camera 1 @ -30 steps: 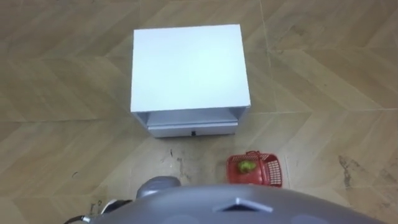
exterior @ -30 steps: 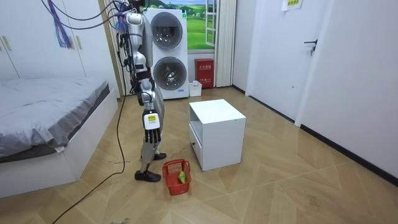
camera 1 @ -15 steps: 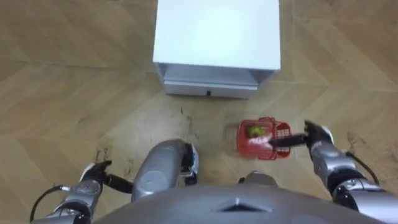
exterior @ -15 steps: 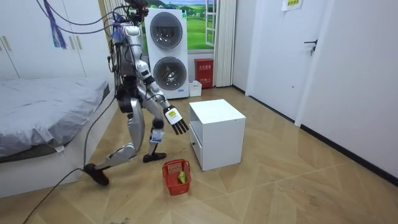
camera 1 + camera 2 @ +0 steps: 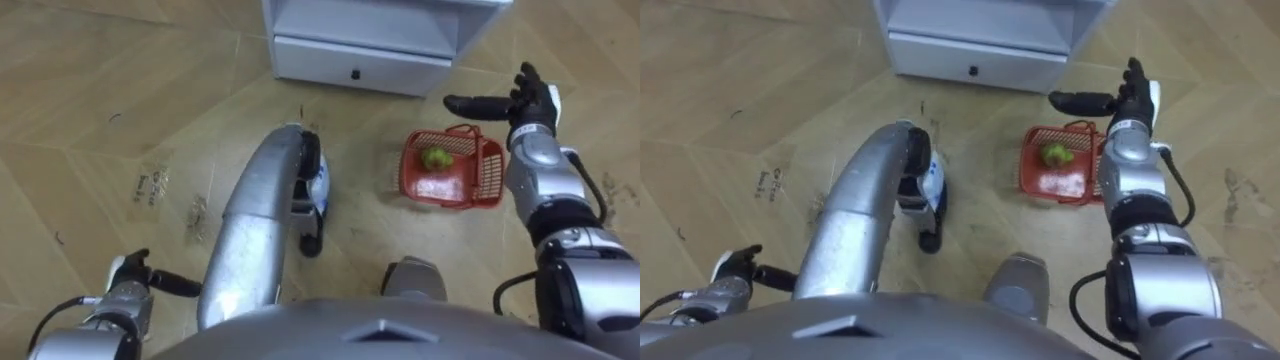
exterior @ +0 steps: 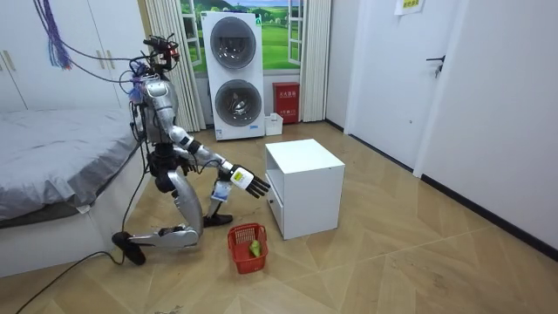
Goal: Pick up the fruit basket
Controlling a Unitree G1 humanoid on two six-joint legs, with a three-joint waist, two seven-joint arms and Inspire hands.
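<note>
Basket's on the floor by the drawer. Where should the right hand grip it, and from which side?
Probably the thin handle rising at the far rim of the fruit basket, reached from above: the basket stands upright with a green fruit inside, and the open right hand hovers above that side.

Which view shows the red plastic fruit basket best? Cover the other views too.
The left eye view: the red plastic fruit basket lies whole, open top up, a green fruit inside. In the right eye view the robot's right arm covers its right edge. The room view shows it far off, from the side.
</note>
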